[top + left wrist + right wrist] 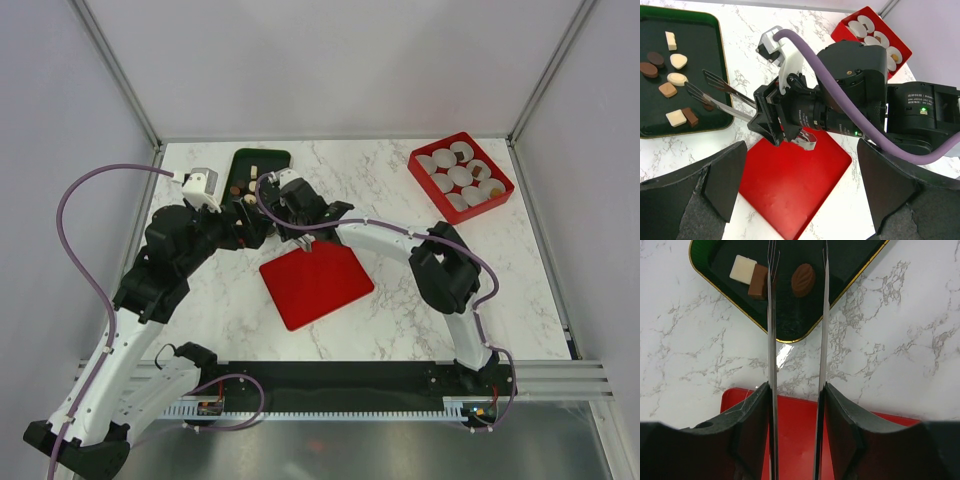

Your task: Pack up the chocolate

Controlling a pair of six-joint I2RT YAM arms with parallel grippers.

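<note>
Several chocolates lie on a dark green tray, also in the left wrist view and the right wrist view. My right gripper is shut on thin metal tongs, reaching over the tray's near corner. The tong arms stand apart, one on each side of an oval brown chocolate without touching it. A cream-white square and a brown square lie just left of the tongs. My left gripper is open and empty high above the table.
A red box of white pleated paper cups stands at the back right; some cups hold a chocolate. A flat red lid lies mid-table, partly under the right gripper. The right arm crosses in front of the left wrist camera.
</note>
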